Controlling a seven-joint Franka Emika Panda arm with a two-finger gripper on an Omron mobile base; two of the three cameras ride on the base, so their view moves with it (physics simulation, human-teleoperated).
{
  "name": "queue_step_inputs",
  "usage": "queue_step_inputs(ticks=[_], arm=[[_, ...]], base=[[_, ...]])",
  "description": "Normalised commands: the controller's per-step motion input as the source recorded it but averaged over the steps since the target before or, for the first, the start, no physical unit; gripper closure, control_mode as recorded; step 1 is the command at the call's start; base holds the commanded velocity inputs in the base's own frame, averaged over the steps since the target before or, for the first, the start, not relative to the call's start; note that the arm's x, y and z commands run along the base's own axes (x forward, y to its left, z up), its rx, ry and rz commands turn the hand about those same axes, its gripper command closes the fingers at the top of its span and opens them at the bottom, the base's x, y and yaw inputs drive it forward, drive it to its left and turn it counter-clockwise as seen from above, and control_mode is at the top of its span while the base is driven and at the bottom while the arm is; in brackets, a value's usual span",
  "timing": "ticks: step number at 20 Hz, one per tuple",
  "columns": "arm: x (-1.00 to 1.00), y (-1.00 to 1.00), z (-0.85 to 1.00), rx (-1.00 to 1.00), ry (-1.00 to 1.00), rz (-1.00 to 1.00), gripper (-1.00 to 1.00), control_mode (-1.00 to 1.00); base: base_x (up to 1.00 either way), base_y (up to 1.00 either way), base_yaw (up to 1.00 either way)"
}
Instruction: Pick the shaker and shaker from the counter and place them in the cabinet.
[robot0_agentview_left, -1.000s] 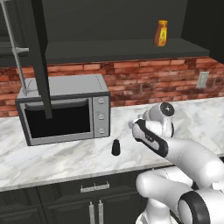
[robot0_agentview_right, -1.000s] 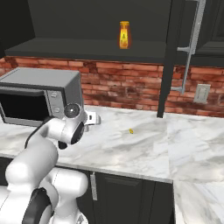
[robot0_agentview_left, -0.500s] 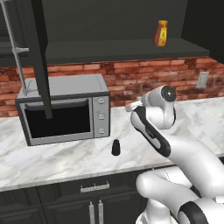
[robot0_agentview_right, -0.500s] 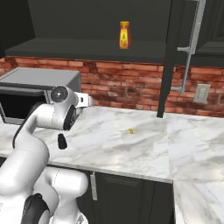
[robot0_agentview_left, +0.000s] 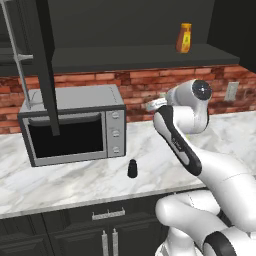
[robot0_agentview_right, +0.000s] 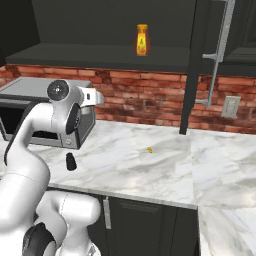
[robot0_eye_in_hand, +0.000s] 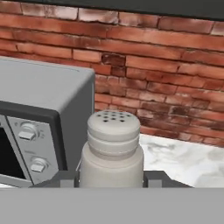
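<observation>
— Any writing on the light grey shaker (robot0_eye_in_hand: 112, 151)?
— None legible. Sat clamped in the gripper (robot0_eye_in_hand: 112, 178), raised above the counter (robot0_agentview_left: 75, 180) beside the microwave (robot0_agentview_left: 75, 127).
— And the black shaker (robot0_agentview_left: 132, 168)?
— Stood upright on the counter, before the microwave.

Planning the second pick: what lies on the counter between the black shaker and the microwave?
Nothing: in the left base view, bare marble counter separates the black shaker from the microwave.
</observation>
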Motion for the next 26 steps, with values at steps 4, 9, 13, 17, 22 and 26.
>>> queue_step_inputs(ticks=[4, 9, 13, 17, 22, 26], arm=[[-0.32, 0.00, 0.67, 0.00, -0.14, 0.00, 1.00, -1.00], [-0.29, 0.00, 0.65, 0.00, -0.16, 0.00, 1.00, -1.00], [-0.21, 0.00, 0.67, 0.00, -0.17, 0.00, 1.00, -1.00], [-0.10, 0.00, 0.63, 0.00, -0.16, 0.00, 1.00, -1.00], [0.00, 0.00, 0.46, 0.00, -0.11, 0.00, 1.00, -1.00], [0.18, 0.00, 0.12, 0.03, -0.01, 0.00, 1.00, -1.00]], base=[[0.00, 0.00, 0.00], [0.00, 0.00, 0.00], [0.00, 0.00, 0.00], [0.00, 0.00, 0.00], [0.00, 0.00, 0.00], [0.00, 0.00, 0.00]])
